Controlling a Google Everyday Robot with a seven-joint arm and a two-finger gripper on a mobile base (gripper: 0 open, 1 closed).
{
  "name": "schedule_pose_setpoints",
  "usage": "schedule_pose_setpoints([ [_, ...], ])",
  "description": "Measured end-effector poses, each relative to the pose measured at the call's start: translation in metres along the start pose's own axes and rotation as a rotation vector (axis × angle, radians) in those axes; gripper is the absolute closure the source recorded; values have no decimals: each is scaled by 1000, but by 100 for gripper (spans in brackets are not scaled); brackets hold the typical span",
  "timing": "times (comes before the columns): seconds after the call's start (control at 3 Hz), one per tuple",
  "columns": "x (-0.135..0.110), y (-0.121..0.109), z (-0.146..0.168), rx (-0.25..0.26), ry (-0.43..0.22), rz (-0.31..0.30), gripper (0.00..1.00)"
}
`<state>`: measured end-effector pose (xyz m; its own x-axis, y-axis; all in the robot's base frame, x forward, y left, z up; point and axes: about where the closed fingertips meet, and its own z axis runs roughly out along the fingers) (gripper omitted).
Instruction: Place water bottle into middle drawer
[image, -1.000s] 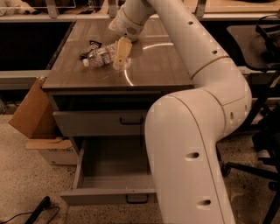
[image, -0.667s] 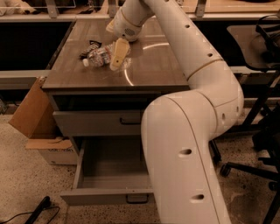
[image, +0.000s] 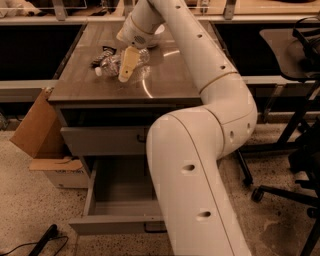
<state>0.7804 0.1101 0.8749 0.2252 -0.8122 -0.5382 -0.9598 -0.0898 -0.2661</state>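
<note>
Wood-grain surface (image: 165, 82): brown cabinet top with a bright curved streak of glare. It carries the bottle and a wrapper on its far left part.
Water bottle (image: 108, 65): clear and ribbed, lying on its side on the surface with its white cap towards the front left. It is well apart from the drawer below.
My tool (image: 125, 72): down at the bottle, with a pale yellowish part of it lying across the bottle's body. It is open, not clenched on the bottle.
My arm (image: 200, 165): white. It rises in the foreground, bends at the right and reaches back over the surface to the bottle, covering the right part of both drawer fronts.
Dark wrapper (image: 103, 54): just behind the bottle. I cannot tell whether the two touch.
Middle drawer (image: 112, 224): grey and standing open under the surface, with its bare floor showing.
Upper drawer front (image: 102, 141): grey and closed, directly above the open one.
Cardboard box (image: 35, 125): on the speckled floor, just left of the cabinet.
Office chair (image: 295, 165): dark, at the right edge.
</note>
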Motion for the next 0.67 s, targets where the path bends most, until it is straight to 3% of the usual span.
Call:
schedule_pose_setpoints([
  [0.67,14,-7,20,8,23,103,2],
])
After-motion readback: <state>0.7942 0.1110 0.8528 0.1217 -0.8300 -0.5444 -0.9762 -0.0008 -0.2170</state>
